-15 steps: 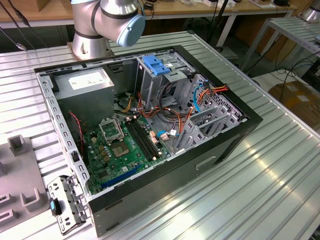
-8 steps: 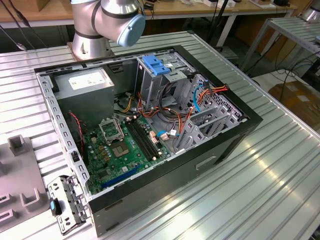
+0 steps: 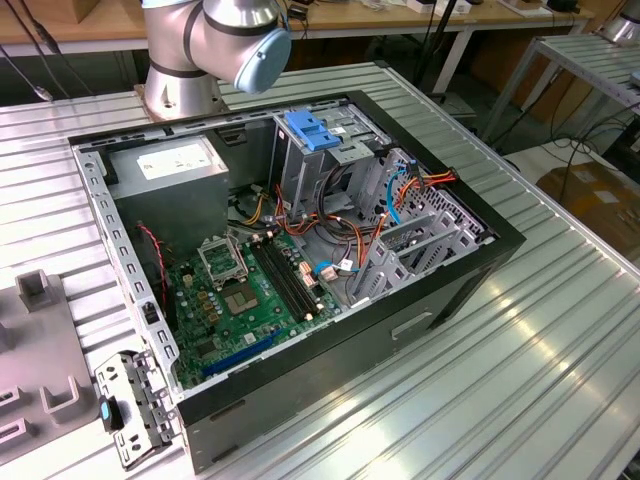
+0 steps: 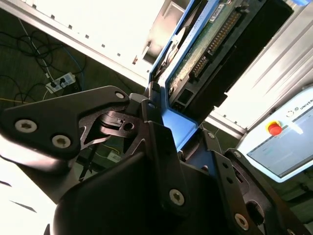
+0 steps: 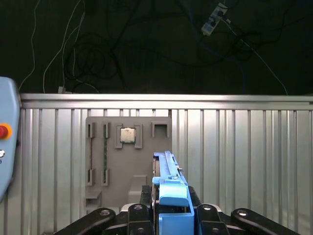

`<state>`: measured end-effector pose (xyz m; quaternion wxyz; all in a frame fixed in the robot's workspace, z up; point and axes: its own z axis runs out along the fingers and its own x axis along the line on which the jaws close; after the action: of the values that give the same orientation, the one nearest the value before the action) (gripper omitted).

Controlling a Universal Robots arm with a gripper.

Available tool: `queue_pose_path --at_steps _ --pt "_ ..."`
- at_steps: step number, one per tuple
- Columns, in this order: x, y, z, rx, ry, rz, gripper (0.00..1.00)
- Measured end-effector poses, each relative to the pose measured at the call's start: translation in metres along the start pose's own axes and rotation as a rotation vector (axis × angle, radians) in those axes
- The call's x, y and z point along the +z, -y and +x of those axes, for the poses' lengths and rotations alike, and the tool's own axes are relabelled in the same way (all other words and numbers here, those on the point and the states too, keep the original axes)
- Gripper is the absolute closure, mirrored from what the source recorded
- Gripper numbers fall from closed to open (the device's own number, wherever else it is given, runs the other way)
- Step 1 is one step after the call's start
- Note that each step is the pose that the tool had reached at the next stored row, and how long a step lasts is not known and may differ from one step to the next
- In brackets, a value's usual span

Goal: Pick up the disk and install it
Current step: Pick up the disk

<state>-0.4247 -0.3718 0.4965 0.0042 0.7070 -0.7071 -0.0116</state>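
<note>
The gripper (image 4: 171,122) pinches the disk (image 4: 210,44) by one blue end, up over the bench (image 5: 244,147). With so small a hold it could tip or slip out. Wires (image 3: 440,178) at 2 o'clock in the case (image 3: 400,350) might snag it.

Bright; glare streaks on table (image 3: 520,380); floor (image 5: 146,49) beyond dark.

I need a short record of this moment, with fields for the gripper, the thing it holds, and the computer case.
disk: flat dark hard drive in bright blue plastic carrier
gripper: black, shut on the disk's blue end
computer case: black, side open, green motherboard exposed
table: ribbed silver metal
</note>
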Motion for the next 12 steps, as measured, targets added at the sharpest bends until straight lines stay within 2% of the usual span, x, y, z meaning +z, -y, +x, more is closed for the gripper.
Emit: queue_pose_path --at_steps 4,8,9,12 --pt "-0.0002 0.0048 0.0000 0.000 0.0000 -0.0004 0.63" --pt "-0.0003 0.0118 0.0000 0.000 0.0000 -0.0010 0.63" --pt "-0.0004 0.0153 0.0000 0.000 0.0000 -0.0014 0.63" --pt "-0.0005 0.0195 0.0000 0.000 0.0000 -0.0018 0.63"
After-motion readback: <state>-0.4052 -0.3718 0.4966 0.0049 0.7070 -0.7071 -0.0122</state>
